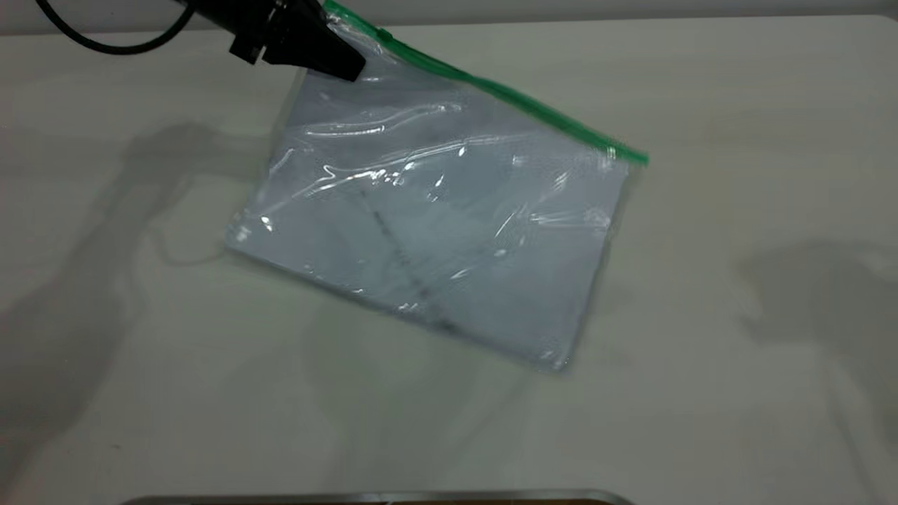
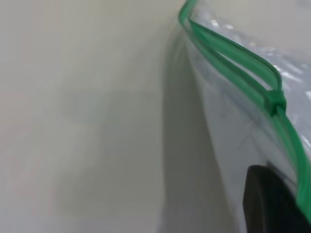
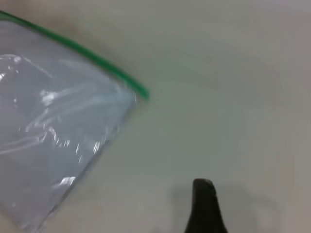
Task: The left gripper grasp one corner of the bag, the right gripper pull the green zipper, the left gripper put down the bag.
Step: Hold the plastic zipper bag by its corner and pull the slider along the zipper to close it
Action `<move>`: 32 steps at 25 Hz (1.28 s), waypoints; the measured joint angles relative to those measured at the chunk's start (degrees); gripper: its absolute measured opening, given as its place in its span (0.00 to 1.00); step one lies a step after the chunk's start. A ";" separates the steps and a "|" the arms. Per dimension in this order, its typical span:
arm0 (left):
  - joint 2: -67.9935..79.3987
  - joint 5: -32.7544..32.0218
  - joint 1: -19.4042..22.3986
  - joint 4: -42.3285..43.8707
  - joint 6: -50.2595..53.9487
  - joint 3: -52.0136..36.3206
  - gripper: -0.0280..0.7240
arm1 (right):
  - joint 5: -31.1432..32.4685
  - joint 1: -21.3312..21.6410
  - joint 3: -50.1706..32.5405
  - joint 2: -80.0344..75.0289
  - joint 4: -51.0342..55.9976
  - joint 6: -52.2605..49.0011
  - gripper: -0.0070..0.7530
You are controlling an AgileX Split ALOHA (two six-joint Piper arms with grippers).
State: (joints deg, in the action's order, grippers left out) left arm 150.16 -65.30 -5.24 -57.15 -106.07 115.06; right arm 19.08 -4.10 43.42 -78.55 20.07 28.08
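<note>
My left gripper (image 1: 340,63) is at the top left, shut on the corner of the bag (image 1: 335,15), and holds that end up off the table. The bag (image 1: 435,224) is clear and whitish and hangs tilted, with its lower edge near the table. The green zipper (image 1: 505,95) runs along the upper edge to the far corner (image 1: 637,158). Its slider tab (image 1: 382,33) sits close to the left gripper. In the left wrist view the slider (image 2: 274,101) has two parted green strands beyond it. My right gripper (image 3: 204,194) shows only a black tip, apart from the bag's corner (image 3: 141,92).
The pale table (image 1: 736,315) spreads all round the bag. A black cable (image 1: 105,43) loops at the top left. A metal-edged object (image 1: 379,496) lies along the near edge. Arm shadows fall at the left and right.
</note>
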 joint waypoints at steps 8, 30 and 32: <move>0.05 -0.80 -6.14 7.50 -0.81 5.33 0.11 | -0.43 -8.32 9.27 -14.59 1.42 5.71 0.78; 0.33 9.33 -16.22 6.02 -14.86 5.78 0.11 | -0.79 -18.18 25.44 -38.55 12.22 21.77 0.78; 0.46 9.68 -16.22 3.92 -14.92 5.78 0.11 | -0.79 -18.20 25.44 -38.55 14.83 24.44 0.78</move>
State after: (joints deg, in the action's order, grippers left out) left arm 150.62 -55.63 -21.46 -53.23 -121.00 120.83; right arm 18.29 -22.31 68.86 -117.10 34.90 52.51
